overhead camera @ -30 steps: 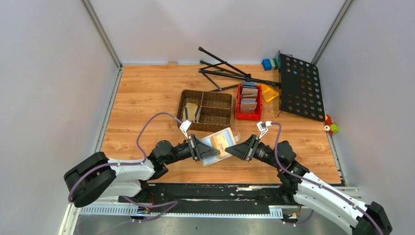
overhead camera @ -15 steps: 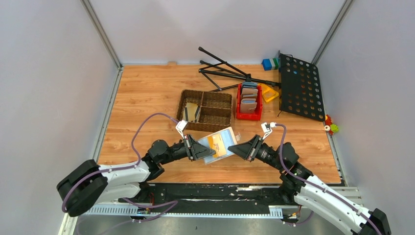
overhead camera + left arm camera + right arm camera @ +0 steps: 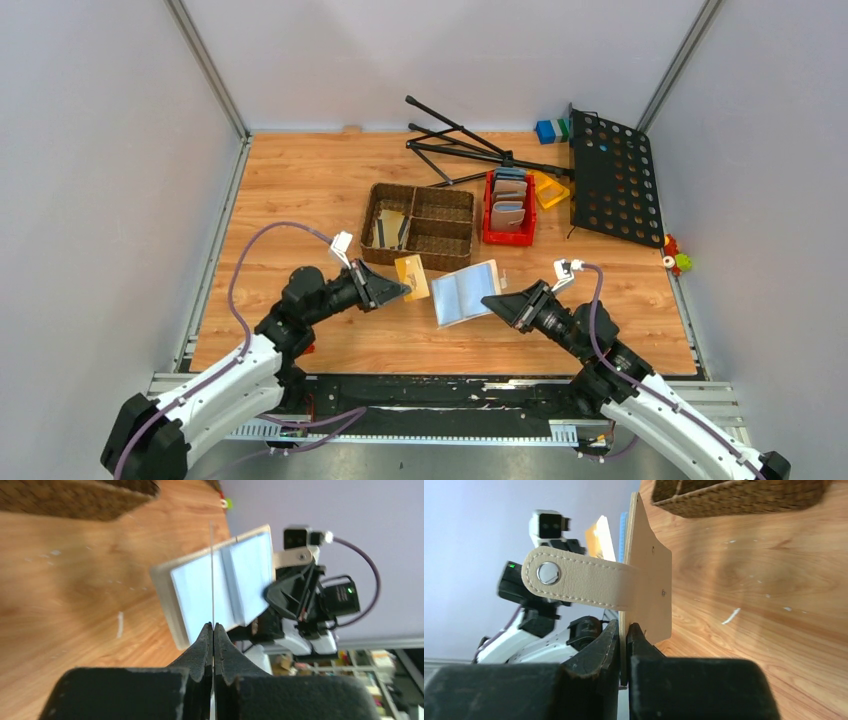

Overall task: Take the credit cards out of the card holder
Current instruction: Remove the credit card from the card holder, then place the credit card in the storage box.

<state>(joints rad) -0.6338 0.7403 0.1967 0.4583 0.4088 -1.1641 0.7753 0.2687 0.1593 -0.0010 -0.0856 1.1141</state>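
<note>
The left gripper (image 3: 402, 290) is pinched fully shut on a tan-gold card (image 3: 411, 277) and holds it by one edge. In the left wrist view the card (image 3: 212, 570) is seen edge-on, a thin line rising from between the closed fingers (image 3: 202, 647). The card is clear of the wallet, just to its left and just near of the basket's front wall.

The right gripper (image 3: 488, 300) is closed almost completely on the right edge of the beige wallet (image 3: 463, 293). The wallet is spread open near the middle of the table (image 3: 300, 190), its pale blue-grey inside turned up and towards the left arm. It is tilted, and I cannot tell whether its low corner touches the wood. In the right wrist view the fingers (image 3: 604, 645) clamp the thin beige cover, and the strap (image 3: 589, 585) with its metal snap sticks out to one side.

Farther back sits a brown woven basket (image 3: 420, 188), with other cards (image 3: 390, 228) standing in its left compartment. To its right is a red bin (image 3: 508, 239) holding several wallets. A folded black stand (image 3: 460, 148) and a black perforated panel (image 3: 612, 178) lie at the back of the table.
</note>
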